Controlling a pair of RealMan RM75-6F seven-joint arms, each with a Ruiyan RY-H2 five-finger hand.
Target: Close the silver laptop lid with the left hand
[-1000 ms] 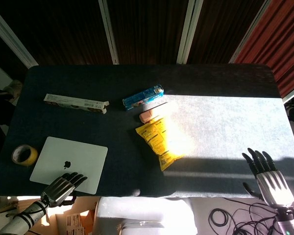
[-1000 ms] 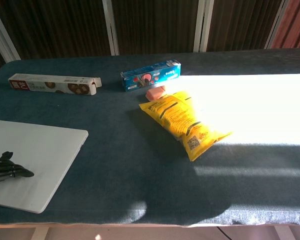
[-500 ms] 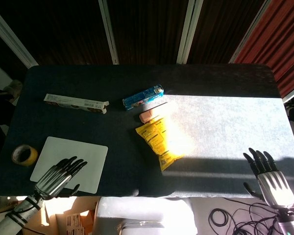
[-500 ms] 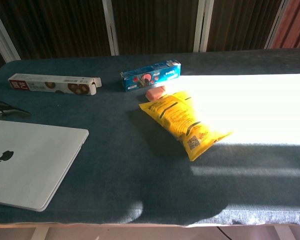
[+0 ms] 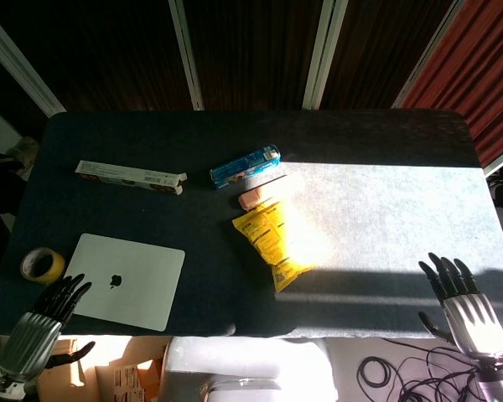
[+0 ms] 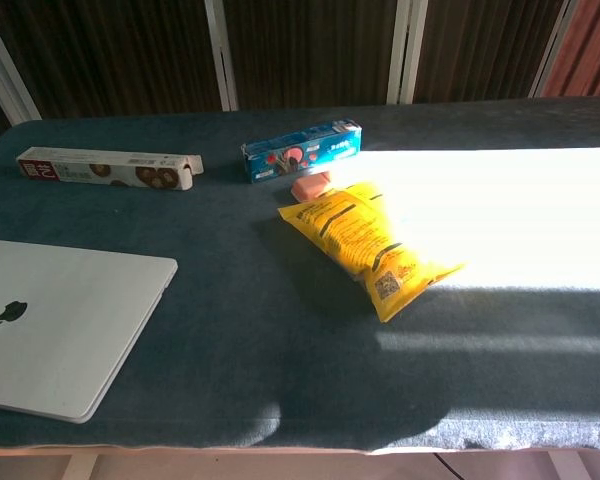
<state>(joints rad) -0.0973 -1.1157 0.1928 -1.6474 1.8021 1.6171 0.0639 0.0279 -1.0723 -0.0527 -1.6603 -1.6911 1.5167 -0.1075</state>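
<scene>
The silver laptop (image 5: 122, 280) lies shut and flat at the near left of the surface (image 5: 377, 209), its long axis running left to right and slightly skewed, logo up. The left hand (image 5: 40, 325) hangs off the near left corner, fingers spread, holding nothing. The right hand (image 5: 461, 303) is likewise spread and empty at the near right edge.

I am counting one silver laptop (image 5: 122, 280), one roll of yellow tape (image 5: 41, 265), one long biscuit box (image 5: 131, 177), one blue packet (image 5: 245, 166), one pink bar (image 5: 256, 197), and one yellow snack bag (image 5: 272, 243) sitting on one table (image 5: 386, 209).
</scene>
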